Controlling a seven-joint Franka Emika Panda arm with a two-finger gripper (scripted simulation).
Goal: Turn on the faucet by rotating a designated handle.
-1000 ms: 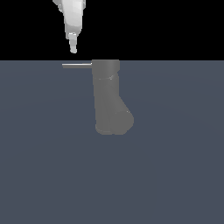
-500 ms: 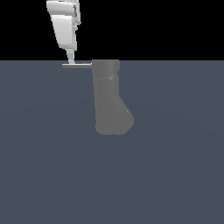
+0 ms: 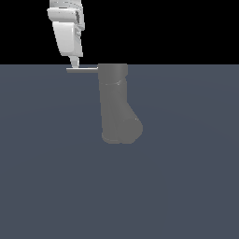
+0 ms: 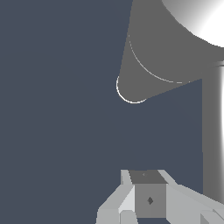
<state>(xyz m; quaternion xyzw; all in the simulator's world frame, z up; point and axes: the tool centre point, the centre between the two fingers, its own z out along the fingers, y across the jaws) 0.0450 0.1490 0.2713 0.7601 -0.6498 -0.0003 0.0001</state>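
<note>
The faucet (image 3: 114, 100) is a matte grey upright cylinder with a bulging foot (image 3: 123, 131). Its handle (image 3: 82, 70), a thin light-grey bar, sticks out level from the body's top toward the exterior view's left. My white gripper (image 3: 74, 64) hangs from above with its narrow tip right at the handle's outer end; I cannot tell whether they touch. The fingers look pressed together and hold nothing. In the wrist view the faucet body (image 4: 162, 52) fills the upper part, a grey strip that may be the handle (image 4: 212, 131) runs alongside, and my fingertips (image 4: 149, 199) show at the edge.
A flat blue-grey floor (image 3: 46, 177) stretches around the faucet. Above its far edge there is only black background (image 3: 177, 28).
My gripper has come down from above to the handle's outer end and turned about its own axis. The handle and faucet have not visibly moved.
</note>
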